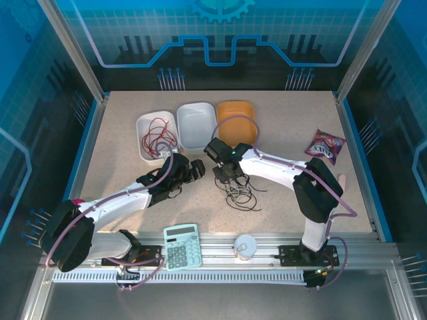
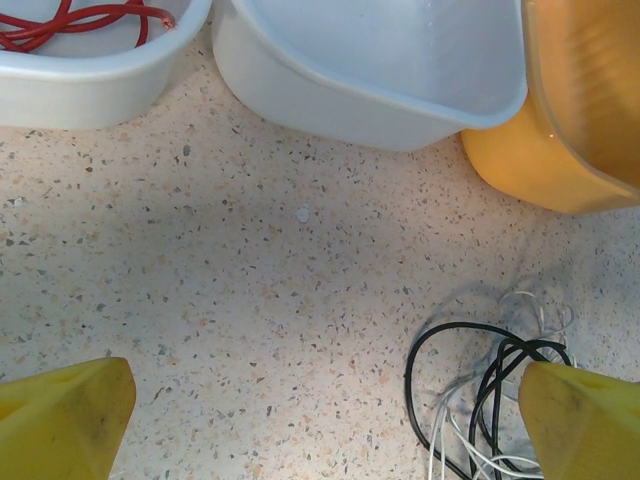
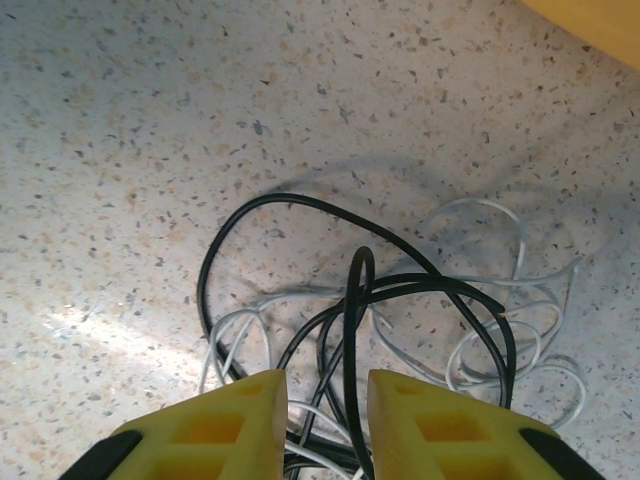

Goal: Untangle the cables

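Cannot tell whether the cables (image 3: 356, 300) are pinched or merely pass between the jaws of the right gripper (image 3: 325, 385), with the lower loops cut off at the right wrist view's bottom edge.

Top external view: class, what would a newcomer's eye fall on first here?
First, the tangle of black and white cables in the middle of the table. The right gripper is just above it, and a black strand runs between its jaws. Next comes the red cable coiled in the left white tub, with a bright orange tub further along the same far-side row.
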Robot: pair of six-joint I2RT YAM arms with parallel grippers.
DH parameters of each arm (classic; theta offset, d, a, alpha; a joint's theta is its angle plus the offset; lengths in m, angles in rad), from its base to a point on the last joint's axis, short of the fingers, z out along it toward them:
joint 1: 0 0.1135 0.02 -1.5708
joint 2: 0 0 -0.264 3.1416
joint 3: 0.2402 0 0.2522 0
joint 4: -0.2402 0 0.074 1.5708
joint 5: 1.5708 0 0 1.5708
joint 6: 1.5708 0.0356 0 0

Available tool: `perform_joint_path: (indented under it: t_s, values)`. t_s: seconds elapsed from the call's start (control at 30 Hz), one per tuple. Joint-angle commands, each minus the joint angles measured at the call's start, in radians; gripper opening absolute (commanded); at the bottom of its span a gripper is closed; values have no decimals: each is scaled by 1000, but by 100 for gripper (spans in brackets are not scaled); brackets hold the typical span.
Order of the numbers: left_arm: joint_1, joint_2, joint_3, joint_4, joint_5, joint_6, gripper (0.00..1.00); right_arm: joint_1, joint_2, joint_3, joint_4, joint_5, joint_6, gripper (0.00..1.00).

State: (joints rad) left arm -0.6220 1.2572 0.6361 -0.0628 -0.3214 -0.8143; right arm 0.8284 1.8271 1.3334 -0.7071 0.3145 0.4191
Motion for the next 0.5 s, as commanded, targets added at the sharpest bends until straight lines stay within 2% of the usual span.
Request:
perform_joint_path:
  t_s: [0.0, 0.47]
  values:
    - [-1, -22, -13, -14, -25, -5, 99, 11, 20, 11, -23, 59, 16, 27]
    - [-2, 2, 5, -9, -5, 10, 99, 12, 52, 15, -23, 94, 14, 29]
